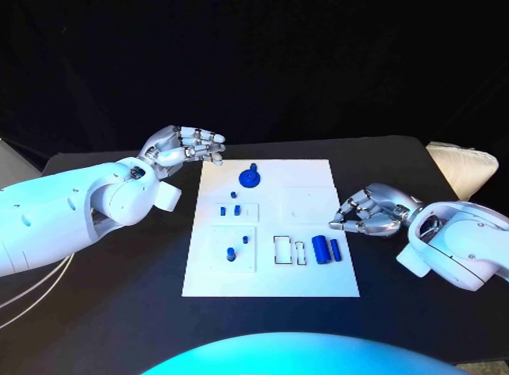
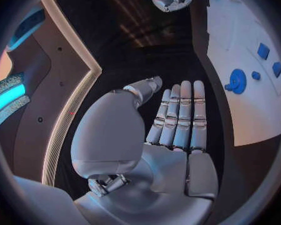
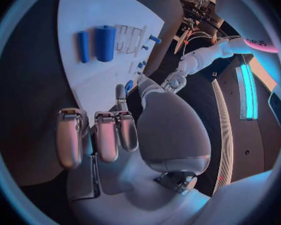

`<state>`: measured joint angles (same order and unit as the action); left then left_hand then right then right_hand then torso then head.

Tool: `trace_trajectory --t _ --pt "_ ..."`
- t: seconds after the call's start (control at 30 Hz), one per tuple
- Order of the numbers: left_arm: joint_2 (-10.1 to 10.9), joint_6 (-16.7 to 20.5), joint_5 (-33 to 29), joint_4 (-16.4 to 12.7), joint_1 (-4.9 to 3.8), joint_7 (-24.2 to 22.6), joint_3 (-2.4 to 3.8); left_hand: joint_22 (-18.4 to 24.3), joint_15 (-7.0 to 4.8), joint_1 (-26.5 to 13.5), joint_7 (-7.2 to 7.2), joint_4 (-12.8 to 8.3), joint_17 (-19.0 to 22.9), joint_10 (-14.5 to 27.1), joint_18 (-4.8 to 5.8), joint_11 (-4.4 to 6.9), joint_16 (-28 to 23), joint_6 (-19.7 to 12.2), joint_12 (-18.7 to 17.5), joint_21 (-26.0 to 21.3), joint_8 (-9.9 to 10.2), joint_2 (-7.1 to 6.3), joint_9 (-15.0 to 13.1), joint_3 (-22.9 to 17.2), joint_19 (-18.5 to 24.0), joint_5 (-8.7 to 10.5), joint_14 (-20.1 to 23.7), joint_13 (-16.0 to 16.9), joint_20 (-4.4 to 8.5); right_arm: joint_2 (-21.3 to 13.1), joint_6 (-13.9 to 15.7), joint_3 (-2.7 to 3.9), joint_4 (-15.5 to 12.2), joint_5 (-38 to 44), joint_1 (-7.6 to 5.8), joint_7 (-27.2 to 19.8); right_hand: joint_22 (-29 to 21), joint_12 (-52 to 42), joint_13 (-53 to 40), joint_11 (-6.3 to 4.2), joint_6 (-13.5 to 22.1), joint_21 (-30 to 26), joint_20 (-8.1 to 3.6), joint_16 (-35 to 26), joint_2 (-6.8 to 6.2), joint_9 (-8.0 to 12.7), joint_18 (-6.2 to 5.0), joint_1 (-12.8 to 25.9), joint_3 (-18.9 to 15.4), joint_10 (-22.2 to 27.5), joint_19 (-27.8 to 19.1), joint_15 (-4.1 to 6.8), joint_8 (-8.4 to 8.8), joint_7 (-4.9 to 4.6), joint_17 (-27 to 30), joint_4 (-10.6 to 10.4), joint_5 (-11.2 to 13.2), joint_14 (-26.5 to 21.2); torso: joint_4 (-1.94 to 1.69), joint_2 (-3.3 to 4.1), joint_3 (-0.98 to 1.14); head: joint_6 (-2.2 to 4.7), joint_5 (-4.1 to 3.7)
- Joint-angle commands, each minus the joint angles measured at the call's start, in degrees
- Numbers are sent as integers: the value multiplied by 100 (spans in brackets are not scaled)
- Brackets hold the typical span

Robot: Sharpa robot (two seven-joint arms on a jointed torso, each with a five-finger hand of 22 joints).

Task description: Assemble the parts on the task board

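Note:
The white task board [image 1: 272, 226] lies in the middle of the black table. A round blue part [image 1: 251, 176] sits near its far edge, and several small blue parts [image 1: 233, 209] lie on its left half. Two blue cylinders [image 1: 326, 249] lie side by side near the front right, beside outlined slots [image 1: 282, 250]. My left hand [image 1: 187, 146] hovers off the board's far left corner, its fingers [image 2: 178, 115] straight and holding nothing. My right hand [image 1: 367, 212] sits at the board's right edge with its fingers [image 3: 106, 135] curled in on nothing; the cylinders [image 3: 105, 42] lie ahead of it.
A pale padded object [image 1: 463, 166] stands at the table's far right corner. Bare black tabletop [image 1: 131, 305] stretches on both sides of the board and in front of it.

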<state>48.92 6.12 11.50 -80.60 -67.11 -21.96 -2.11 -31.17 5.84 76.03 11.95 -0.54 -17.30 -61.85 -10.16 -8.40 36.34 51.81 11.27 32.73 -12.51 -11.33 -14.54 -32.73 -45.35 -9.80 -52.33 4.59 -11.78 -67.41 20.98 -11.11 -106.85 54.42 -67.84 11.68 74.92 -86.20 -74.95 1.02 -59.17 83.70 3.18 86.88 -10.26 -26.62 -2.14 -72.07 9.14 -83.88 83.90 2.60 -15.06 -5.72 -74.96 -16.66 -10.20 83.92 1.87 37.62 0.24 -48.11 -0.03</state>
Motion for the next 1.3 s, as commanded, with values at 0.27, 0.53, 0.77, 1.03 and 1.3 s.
trace_trajectory --t 0.27,0.53,0.77,1.03,1.3 --pt "20 -55 -49 -59 8 -61 3 5 8 24 22 2 -5 -5 -6 -28 -36 -4 -22 -29 -8 15 5 39 -32 4 -20 -6 -13 26 -127 -37 -130 1204 270 1028 1362 -85 -1063 -20 -7 151 -39 77 53 -28 119 172 -250 -324 501 52 -78 47 -789 -7 -99 471 -14 4 -5 -10 -92" --pt "40 -55 -49 -71 12 -60 2 13 9 16 19 11 -12 -9 -6 -26 -43 -1 -23 -44 -12 14 9 48 -38 6 -23 -6 -16 165 -17 -43 -151 1418 341 1204 1382 -92 -1082 -27 -18 210 -43 90 65 -38 131 197 -351 -333 514 57 -104 56 -823 -8 -134 476 -20 9 -5 -22 -103" --pt "51 -58 -51 -76 13 -57 2 13 9 16 19 11 -12 -9 -6 -26 -43 -1 -23 -44 -12 14 9 48 -38 6 -23 -6 -16 308 -3 -44 -109 1482 427 1283 1390 -95 -1091 -31 -26 232 -45 96 80 -43 135 209 -400 -338 519 60 -119 61 -840 -10 -152 479 -19 8 -6 -44 -94" --pt "61 -63 -52 -78 13 -51 2 18 9 11 18 17 -16 -10 -7 -26 -47 -1 -24 -53 -13 14 11 52 -41 5 -24 -6 -17 470 -33 -44 5 1608 498 1347 1396 -96 -1095 -34 -32 250 -46 99 97 -48 138 222 -434 -339 523 62 -131 65 -847 -11 -170 480 -19 7 -4 -55 -83" --pt "69 -74 -55 -80 13 -41 2 19 9 8 19 20 -17 -10 -7 -26 -49 -1 -25 -56 -14 14 12 54 -42 5 -24 -6 -17 698 -23 -43 111 1769 569 1435 1402 -91 -1100 -40 -33 264 -50 104 125 -57 141 289 -561 -338 526 67 -159 72 -858 -16 -181 480 -17 10 -2 -62 -68"
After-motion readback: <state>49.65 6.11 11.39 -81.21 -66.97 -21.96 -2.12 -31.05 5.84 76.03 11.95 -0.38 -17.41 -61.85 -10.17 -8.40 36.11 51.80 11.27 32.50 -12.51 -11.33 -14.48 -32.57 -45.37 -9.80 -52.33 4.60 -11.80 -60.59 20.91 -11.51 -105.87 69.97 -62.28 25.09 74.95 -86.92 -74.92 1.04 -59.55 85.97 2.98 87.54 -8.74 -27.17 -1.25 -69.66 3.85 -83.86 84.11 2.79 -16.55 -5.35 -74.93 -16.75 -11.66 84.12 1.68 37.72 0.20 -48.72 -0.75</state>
